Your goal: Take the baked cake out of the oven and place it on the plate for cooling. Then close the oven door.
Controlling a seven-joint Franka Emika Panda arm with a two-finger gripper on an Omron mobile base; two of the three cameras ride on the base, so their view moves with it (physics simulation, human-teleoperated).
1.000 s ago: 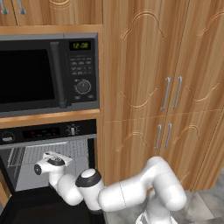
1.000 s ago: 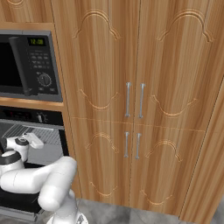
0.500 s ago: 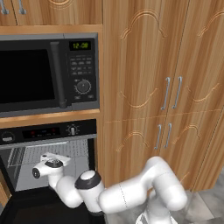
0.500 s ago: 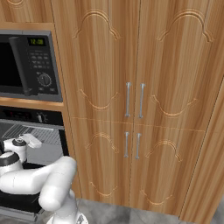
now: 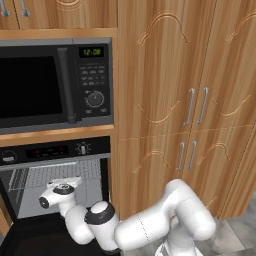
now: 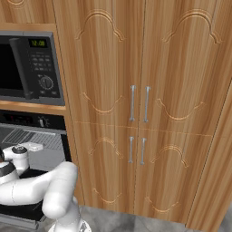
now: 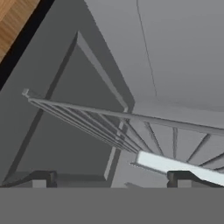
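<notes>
Oven (image 5: 55, 150), black, built into wood cabinetry directly below the microwave (image 5: 55, 82); control strip with round knobs along its top, cavity standing open beneath. Inside the oven: grey walls and a wire rack (image 7: 131, 127) of thin parallel bars spanning the cavity; a pale flat strip (image 7: 175, 165) lying on the rack near the fingertips, identity unclear. No cake distinguishable on the visible part of the rack. Oven door (image 6: 20, 210) lowered below the oven opening, seen as a dark panel under the arm; handle not discernible. Gripper (image 7: 109, 178) reaching into the oven mouth at rack height, fingers (image 7: 41, 178) spread fully wide, nothing between them, tips just above the rack's front bar. White arm (image 5: 150, 230) bent low in front of the oven, wrist level with the rack. Tall wooden cabinet doors (image 5: 195, 105) with paired silver handles to the right of the oven, closed.
</notes>
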